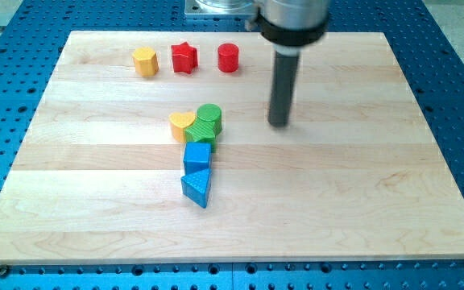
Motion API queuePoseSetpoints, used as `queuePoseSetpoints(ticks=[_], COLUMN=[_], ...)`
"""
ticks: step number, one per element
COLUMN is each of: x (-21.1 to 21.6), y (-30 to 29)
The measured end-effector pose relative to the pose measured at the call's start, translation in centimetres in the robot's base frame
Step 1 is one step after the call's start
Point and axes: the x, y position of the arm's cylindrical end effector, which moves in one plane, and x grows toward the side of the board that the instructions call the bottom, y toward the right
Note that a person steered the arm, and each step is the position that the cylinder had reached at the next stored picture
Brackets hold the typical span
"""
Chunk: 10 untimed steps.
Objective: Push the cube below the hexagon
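Jaws: none on this rig, so nothing spread, pressed or pinching; arm ended in a straight dark rod, my tip (279, 124) down on the wooden board (377, 201), clear of every block; tip sat to the view's right of the central cluster, near the green cylinder (209, 115) but not touching it.

Blue cube (197, 155) lay mid-board, just below the green blocks; blue triangular block (197, 188) touched its lower side; above it a second green block (202, 133), shape unclear, tucked under the green cylinder; yellow heart (182, 125) pressed against the greens on the view's left.

Top row, well apart from the cluster: yellow hexagon (144, 61) at the view's left, red star (184, 58) in the middle, red cylinder (229, 58) on the right; cube was below the hexagon only loosely, offset to the view's right of it; blue perforated table (457, 80) surrounded the board.
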Motion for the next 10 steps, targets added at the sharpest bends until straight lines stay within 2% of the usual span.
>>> queuePoseSetpoints(ticks=[1, 2, 3, 5, 6, 7, 9, 10], x=[3.2, 4.8, 5.7, 6.5, 8.2, 8.2, 5.5, 8.9], y=[-4.4, -6.5, -8.7, -17.8, -19.2, -24.3, -19.3, -22.9])
